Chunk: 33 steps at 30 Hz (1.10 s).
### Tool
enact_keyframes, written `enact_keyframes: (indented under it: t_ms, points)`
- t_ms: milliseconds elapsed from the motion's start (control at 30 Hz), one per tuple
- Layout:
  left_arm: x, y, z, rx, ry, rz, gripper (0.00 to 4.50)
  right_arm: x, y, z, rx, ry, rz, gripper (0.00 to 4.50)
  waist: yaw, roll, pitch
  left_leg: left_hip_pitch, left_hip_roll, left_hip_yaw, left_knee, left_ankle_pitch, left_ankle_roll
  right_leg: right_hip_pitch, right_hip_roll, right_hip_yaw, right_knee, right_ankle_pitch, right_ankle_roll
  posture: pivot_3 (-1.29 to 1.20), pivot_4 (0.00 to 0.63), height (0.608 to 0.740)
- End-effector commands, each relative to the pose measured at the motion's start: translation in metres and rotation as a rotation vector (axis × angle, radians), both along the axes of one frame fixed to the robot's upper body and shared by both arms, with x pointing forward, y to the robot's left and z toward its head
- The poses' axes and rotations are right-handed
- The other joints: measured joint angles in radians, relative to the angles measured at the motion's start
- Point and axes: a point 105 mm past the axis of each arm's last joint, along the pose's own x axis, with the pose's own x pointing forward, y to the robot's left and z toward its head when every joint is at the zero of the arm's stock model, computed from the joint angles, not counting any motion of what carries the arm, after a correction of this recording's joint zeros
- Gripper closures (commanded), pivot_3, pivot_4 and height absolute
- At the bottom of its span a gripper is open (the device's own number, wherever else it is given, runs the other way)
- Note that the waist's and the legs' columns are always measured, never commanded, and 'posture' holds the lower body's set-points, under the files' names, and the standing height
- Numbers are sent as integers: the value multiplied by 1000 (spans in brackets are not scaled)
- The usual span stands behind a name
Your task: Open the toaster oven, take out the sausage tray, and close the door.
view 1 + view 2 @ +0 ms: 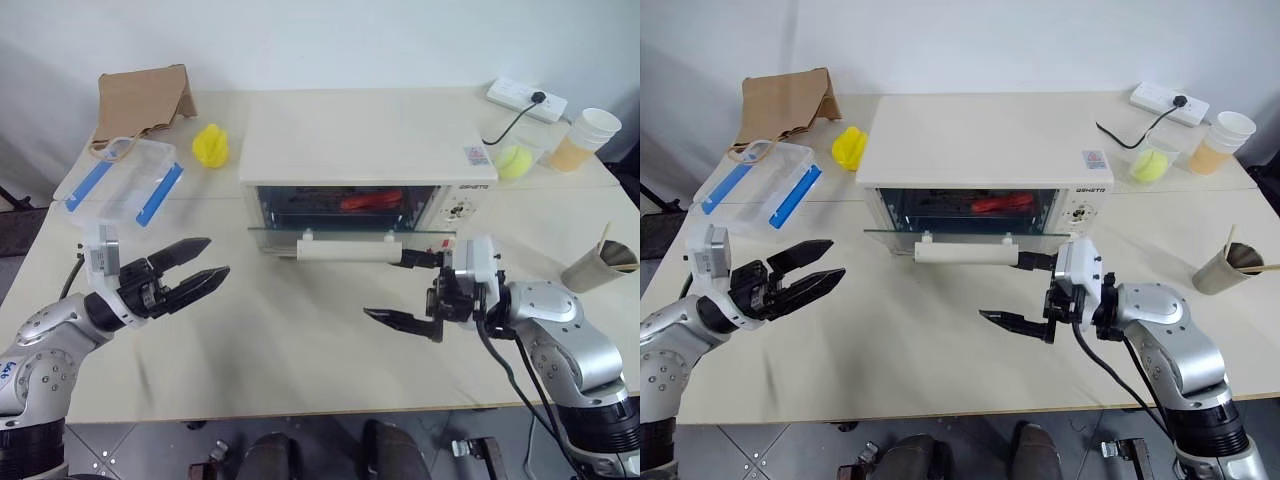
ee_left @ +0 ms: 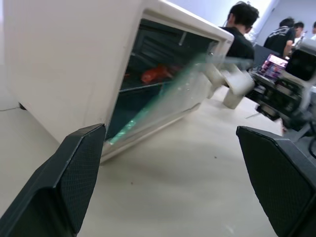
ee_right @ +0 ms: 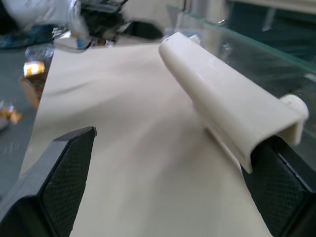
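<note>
The cream-white toaster oven (image 1: 370, 140) stands at the middle of the table. Its glass door (image 1: 285, 236) hangs ajar, tilted outward, with the bar handle (image 1: 348, 249) at its front edge. A red sausage (image 1: 372, 200) shows through the gap above the glass, and the sausage tray under it is too dark to make out. My right gripper (image 1: 398, 290) is open and points left at the handle's right end. One finger (image 3: 276, 163) lies against that end, the other (image 1: 400, 320) hangs lower over the table. My left gripper (image 1: 214, 258) is open, left of the oven and apart from it.
A clear plastic box with blue clips (image 1: 125, 180), a brown paper bag (image 1: 140, 100) and a yellow object (image 1: 211, 145) sit at the back left. A power strip (image 1: 527, 98), stacked cups (image 1: 588, 138) and a paper cup (image 1: 600, 265) stand on the right. People (image 2: 239, 29) are beyond the table.
</note>
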Motion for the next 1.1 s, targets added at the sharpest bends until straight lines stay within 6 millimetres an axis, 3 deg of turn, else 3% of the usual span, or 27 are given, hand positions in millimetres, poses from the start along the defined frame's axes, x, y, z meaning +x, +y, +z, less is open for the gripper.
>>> enact_keyframes:
  t_ms: [33,133,333,500,533,833,1100]
  points:
    - [1,-2,16,-47,-36,-10,200,-13,2,1,-110,-180,76,0,1,0,0,0,0,0,0,0,0,0,0,0,0,0,0,0,150,740]
    - [7,-5,27,-109,-58,-28,924,-10,-1,-6,-153,-237,74,0,2,-1,1,0,0,0,0,0,0,0,0,-1,0,0,0,0,150,740]
    - [20,-29,35,-129,-98,-111,2787,1,1,0,-107,-278,37,0,0,-2,1,0,0,0,1,0,0,0,0,0,0,0,0,0,150,740]
    - [25,-45,31,-105,-89,-174,4350,3,0,-1,-111,-288,27,0,0,-2,1,0,0,1,1,0,0,0,0,-1,1,0,0,0,150,740]
    - [26,-48,30,-102,-88,-178,4491,3,0,-1,-113,-291,23,0,0,-2,1,0,0,1,1,0,0,0,0,-1,0,0,0,0,150,740]
    - [28,-67,12,-40,-45,-265,4491,-1,-18,-7,-153,-279,-67,0,4,-3,1,0,0,1,1,0,0,1,0,-1,0,0,0,0,150,740]
    - [24,-73,-19,70,-6,-330,4491,-33,-99,-42,-289,-146,-359,0,27,-3,1,-1,-1,3,1,0,0,2,1,-2,-2,0,0,0,150,740]
